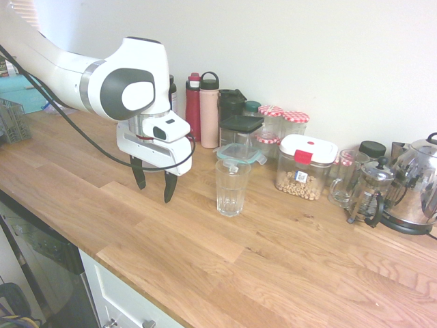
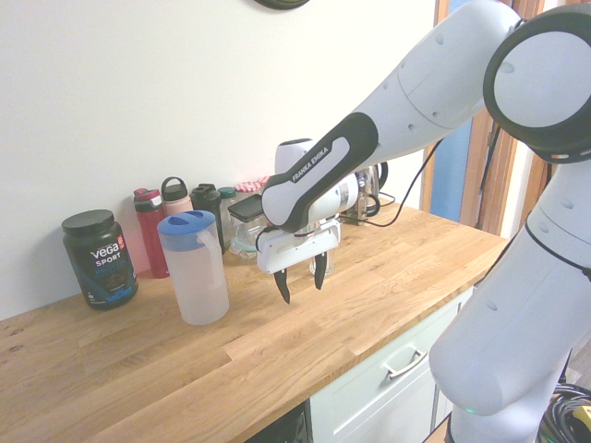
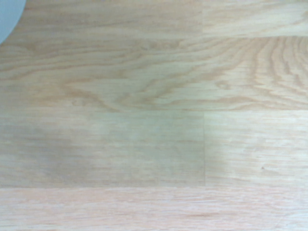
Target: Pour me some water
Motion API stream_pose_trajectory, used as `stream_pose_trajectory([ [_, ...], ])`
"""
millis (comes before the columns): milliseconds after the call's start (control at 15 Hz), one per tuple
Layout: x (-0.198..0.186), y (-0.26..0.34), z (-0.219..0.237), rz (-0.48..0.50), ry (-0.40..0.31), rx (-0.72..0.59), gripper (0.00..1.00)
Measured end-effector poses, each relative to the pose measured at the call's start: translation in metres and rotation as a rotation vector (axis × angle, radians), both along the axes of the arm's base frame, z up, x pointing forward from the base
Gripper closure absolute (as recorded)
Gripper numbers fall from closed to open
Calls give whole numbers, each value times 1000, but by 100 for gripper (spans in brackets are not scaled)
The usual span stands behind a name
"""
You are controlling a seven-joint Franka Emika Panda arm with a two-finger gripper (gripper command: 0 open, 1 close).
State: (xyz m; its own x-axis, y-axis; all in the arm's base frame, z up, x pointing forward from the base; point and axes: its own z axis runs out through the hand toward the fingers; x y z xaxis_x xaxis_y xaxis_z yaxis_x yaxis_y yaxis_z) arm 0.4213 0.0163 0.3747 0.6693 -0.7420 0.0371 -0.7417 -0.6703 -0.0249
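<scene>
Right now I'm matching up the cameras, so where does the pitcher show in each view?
First exterior view: not seen.
Second exterior view: the pitcher stands left of the picture's middle, between the black tub and the gripper.
Wrist view: a pale curved edge at the top left corner may be it; I cannot tell.
Shared landmark: the wooden counter, in all three.

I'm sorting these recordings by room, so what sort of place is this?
Most likely a kitchen: a wooden worktop over a pale drawer unit, with a metal kettle, a French press and a lidded pitcher on it.
</scene>
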Motion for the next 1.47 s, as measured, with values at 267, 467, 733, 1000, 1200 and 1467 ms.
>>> stream_pose_trajectory([
  [267, -1, 13, 16, 22, -37, 2, 0],
  [467, -26, 55, 72, 99, -140, -15, 0],
  [733, -67, 112, 136, 182, -319, -24, 0],
  [1000, -55, 150, 138, 197, -473, -15, 0],
  [1200, -23, 152, 121, 150, -504, -34, 0],
  [1467, 7, 155, 107, 141, -496, -27, 100],
])
